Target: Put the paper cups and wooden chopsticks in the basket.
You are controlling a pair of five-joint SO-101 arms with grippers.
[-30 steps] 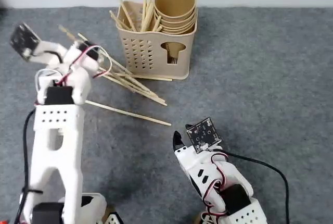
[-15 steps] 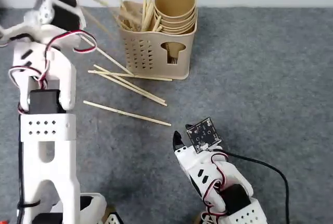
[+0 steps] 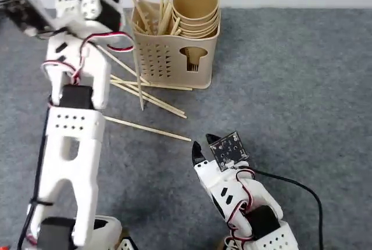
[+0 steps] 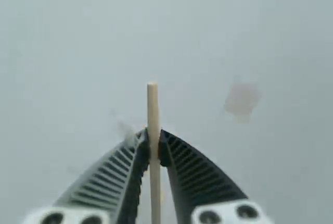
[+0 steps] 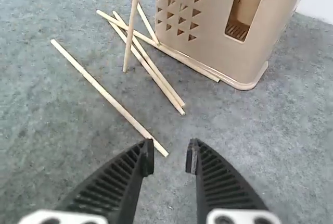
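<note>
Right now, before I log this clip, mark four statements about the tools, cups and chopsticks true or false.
1. The left tool is shut on a held chopstick. True.
2. The paper cups lie scattered on the table. False: they sit stacked inside the basket.
3. The right tool grips a chopstick. False: it is open and empty, low over the table near one chopstick's end.
4. Loose chopsticks lie on the table beside the basket. True.
</note>
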